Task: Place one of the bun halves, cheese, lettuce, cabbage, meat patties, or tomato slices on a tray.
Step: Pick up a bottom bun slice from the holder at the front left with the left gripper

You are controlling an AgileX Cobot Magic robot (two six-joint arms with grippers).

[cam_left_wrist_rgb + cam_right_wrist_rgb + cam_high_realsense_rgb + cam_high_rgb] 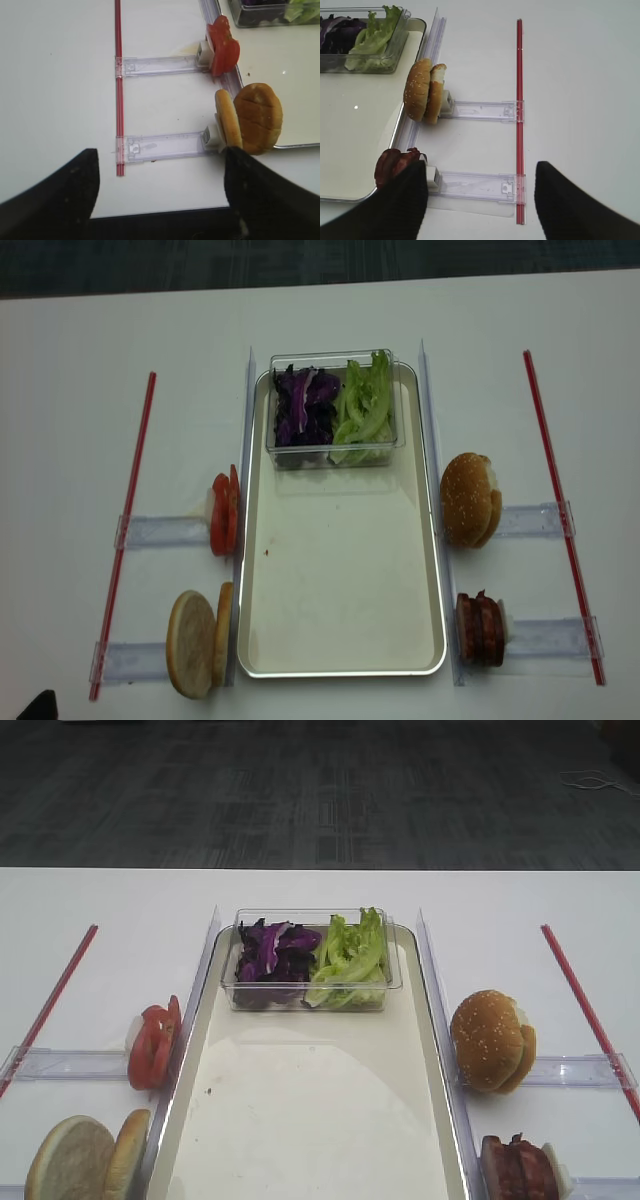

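The cream tray (pixel 310 1120) lies mid-table with its near part bare. Bun halves (pixel 70 1160) stand on edge at its near left, with tomato slices (pixel 152 1042) further back. Purple cabbage (pixel 272 952) and lettuce (pixel 350 958) fill a clear tub at the tray's far end. Meat patties (pixel 515 1168) stand at the near right. No cheese shows. My left gripper (pixel 160 197) hangs open over the table's front edge, its right finger just below the bun halves (pixel 255 117). My right gripper (pixel 480 202) is open and empty, and its left finger partly covers the meat patties (pixel 392 162).
A sesame-seeded bun (pixel 490 1040) stands on edge right of the tray. Clear plastic holders (pixel 165 145) run from each food stack out to red strips (pixel 118 75) on both sides. Clear rails border the tray's long sides.
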